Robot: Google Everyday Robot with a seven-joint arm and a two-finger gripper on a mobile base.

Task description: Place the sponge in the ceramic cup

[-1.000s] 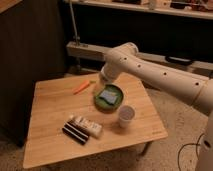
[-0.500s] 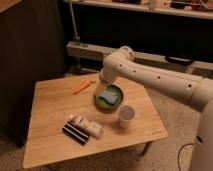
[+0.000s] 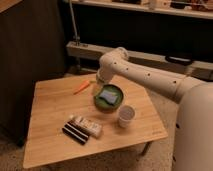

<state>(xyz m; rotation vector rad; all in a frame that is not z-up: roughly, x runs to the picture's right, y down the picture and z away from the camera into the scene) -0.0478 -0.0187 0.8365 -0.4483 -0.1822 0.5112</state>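
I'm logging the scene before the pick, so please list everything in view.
light wooden table: one, tan, centre of view
round green plate: one, green, far middle of table
flat blue sponge: one, blue, lying on the plate
small white ceramic cup: one, white, front right of plate
orange carrot-like stick: one, orange, left of plate
white packet: one, white, table front
black packet: one, black, beside white packet
white robot arm: one, white, reaching from right
tool: one, open, empty, at plate's left rim

The white arm [image 3: 150, 79] reaches out from the robot's body [image 3: 196, 125] toward the left of the view, bends sharply down at the rounded wrist [image 3: 113, 59], and ends in the gripper [image 3: 98, 86], which points downward just below that bend, jaws spread wide and holding nothing.
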